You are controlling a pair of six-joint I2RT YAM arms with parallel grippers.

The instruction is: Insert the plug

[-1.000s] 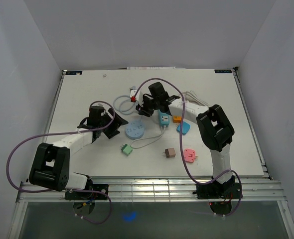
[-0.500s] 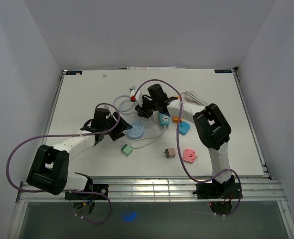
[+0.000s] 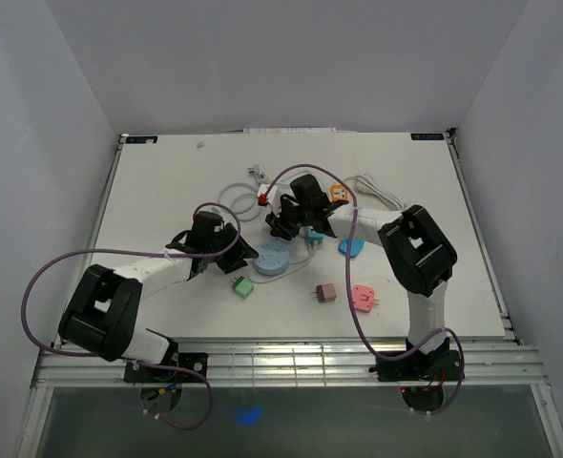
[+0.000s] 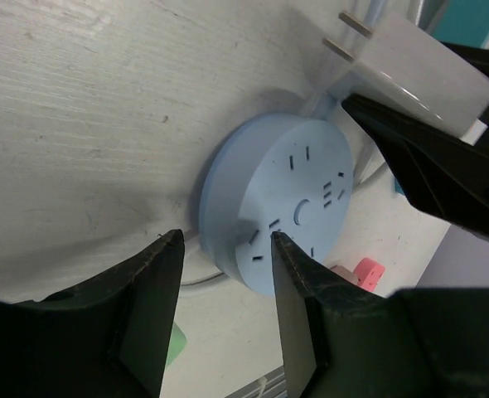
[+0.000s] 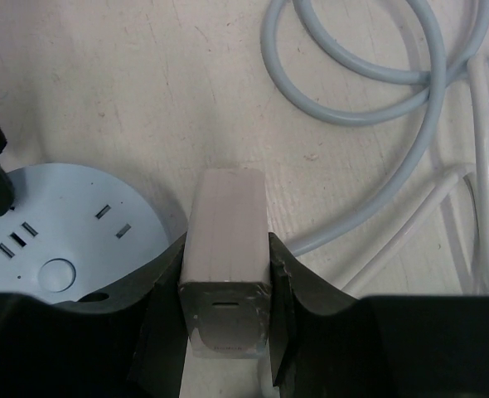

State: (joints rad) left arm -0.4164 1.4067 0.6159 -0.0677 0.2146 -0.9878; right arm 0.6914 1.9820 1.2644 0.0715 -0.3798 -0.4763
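Note:
A round light-blue socket (image 3: 274,256) lies flat on the white table, slots up; it also shows in the left wrist view (image 4: 282,199) and the right wrist view (image 5: 70,240). My right gripper (image 3: 287,222) is shut on a white block plug (image 5: 225,240) and holds it just beyond the socket's far edge. In the left wrist view the plug (image 4: 410,62) shows two metal prongs that point away from the socket. My left gripper (image 3: 226,250) is open, its jaws (image 4: 220,282) straddling the socket's left edge without closing on it.
Loose plugs lie around: green (image 3: 242,285), brown (image 3: 325,294), pink (image 3: 364,298), blue (image 3: 350,246), orange (image 3: 338,194). A grey cable (image 5: 352,83) loops behind the socket. A white cord (image 3: 377,188) lies at the back right.
My left gripper has moved right up to the socket. The socket has shifted a little right and nearer. My right gripper has come down with the white plug to the socket's far edge.

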